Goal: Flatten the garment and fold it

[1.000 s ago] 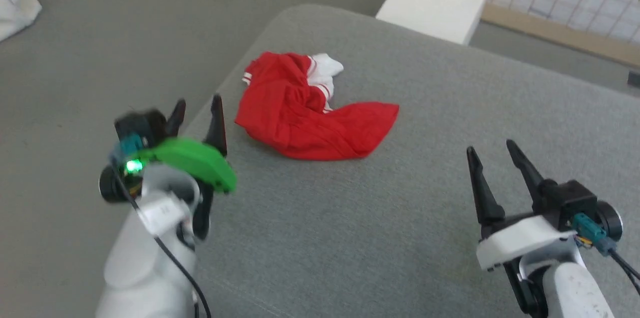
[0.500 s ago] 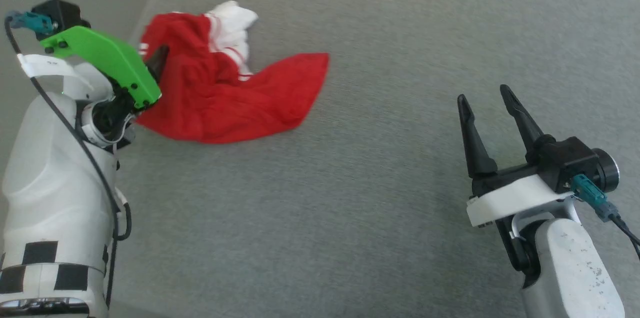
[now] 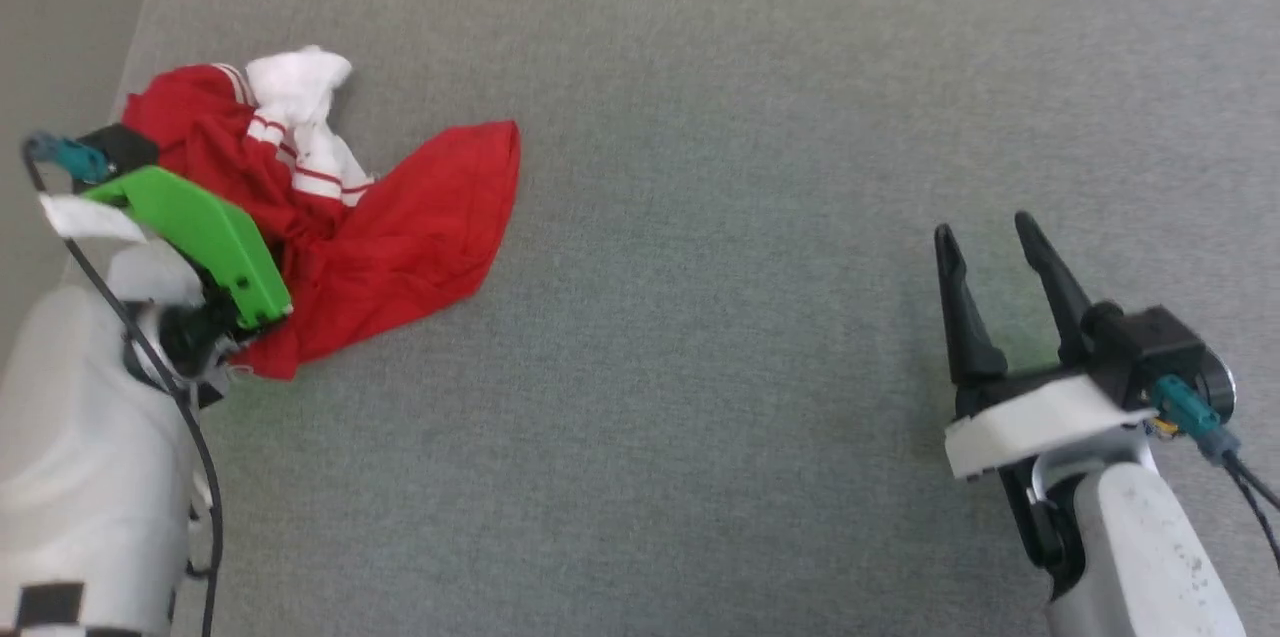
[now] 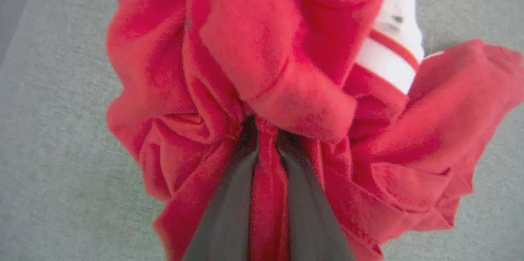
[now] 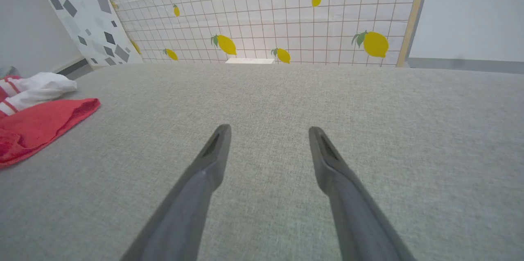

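Gripping a fold of the garment [image 3: 400,217], the left gripper [image 4: 266,138] stands narrow, with red cloth pinched between its fingers. The garment lies crumpled in a heap by the left edge of the grey padded surface [image 3: 750,367], near its far left corner. The right gripper [image 3: 983,225] stands wide and empty, well apart from it. Assessment: nothing is flattened yet; spreading and every fold remain.

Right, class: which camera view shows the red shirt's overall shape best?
The head view: nearly the whole crumpled shirt lies in it, white sleeve included. The left wrist view shows close-up red folds pinched in the left gripper; the right wrist view catches one edge.
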